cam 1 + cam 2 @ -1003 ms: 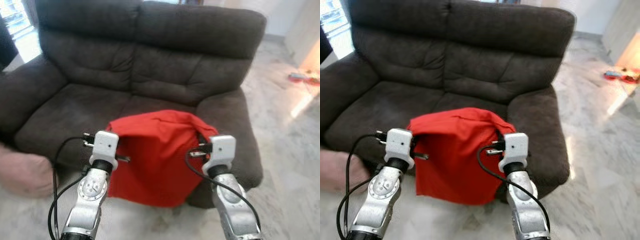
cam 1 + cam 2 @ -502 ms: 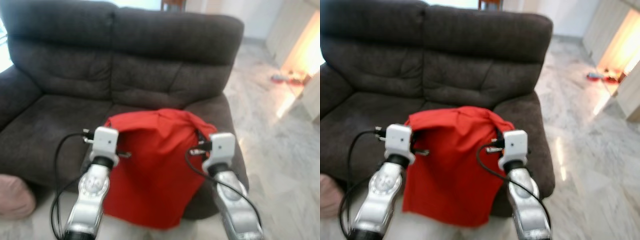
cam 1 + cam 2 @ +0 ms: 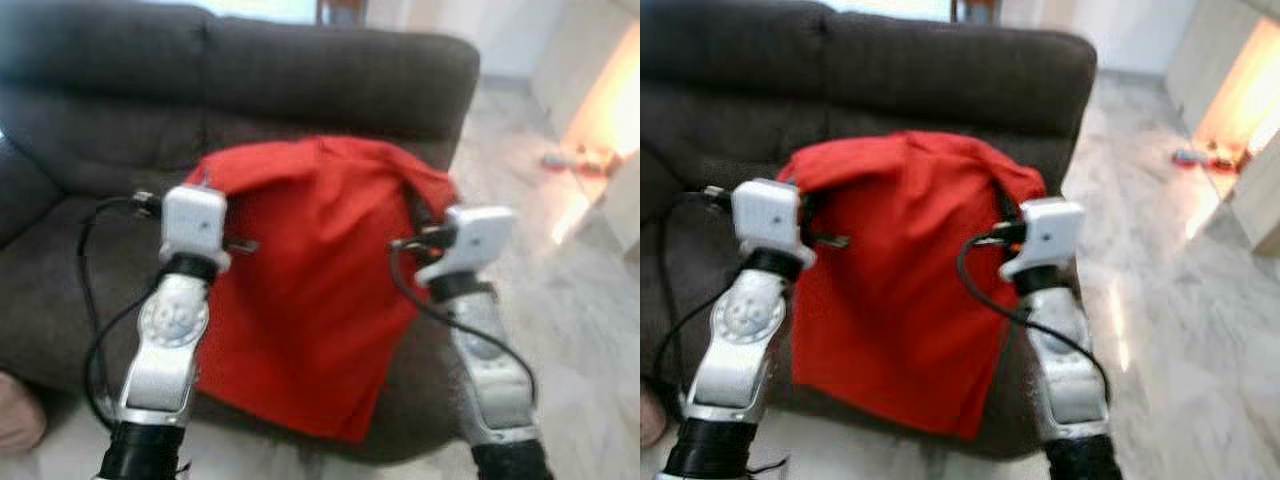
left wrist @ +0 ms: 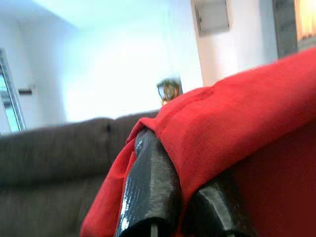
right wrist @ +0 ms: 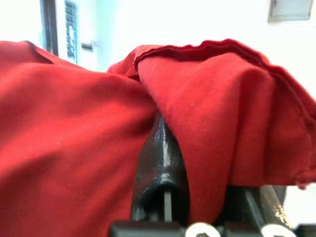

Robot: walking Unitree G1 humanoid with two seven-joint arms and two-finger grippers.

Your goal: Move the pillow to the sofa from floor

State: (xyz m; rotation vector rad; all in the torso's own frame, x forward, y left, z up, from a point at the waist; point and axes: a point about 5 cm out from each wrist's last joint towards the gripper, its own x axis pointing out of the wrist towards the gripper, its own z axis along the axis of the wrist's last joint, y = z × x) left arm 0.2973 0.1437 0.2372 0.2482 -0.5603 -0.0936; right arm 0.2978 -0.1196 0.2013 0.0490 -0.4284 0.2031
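The red pillow hangs in the air between my two arms, in front of the dark brown sofa. My left gripper is shut on its upper left corner, and my right gripper is shut on its upper right corner. In the left wrist view one black finger presses red cloth against the other. The right wrist view has the same pinch, with a finger wrapped in red fabric. The pillow's lower edge dangles over the sofa's front.
A pink cushion lies on the floor at the far left. Pale marble floor runs along the right of the sofa. A small red object lies on the floor at the back right, near a bright doorway.
Both arms have lifted the red pillow higher, so its top now covers part of the sofa backrest. The camera has moved closer to the sofa.
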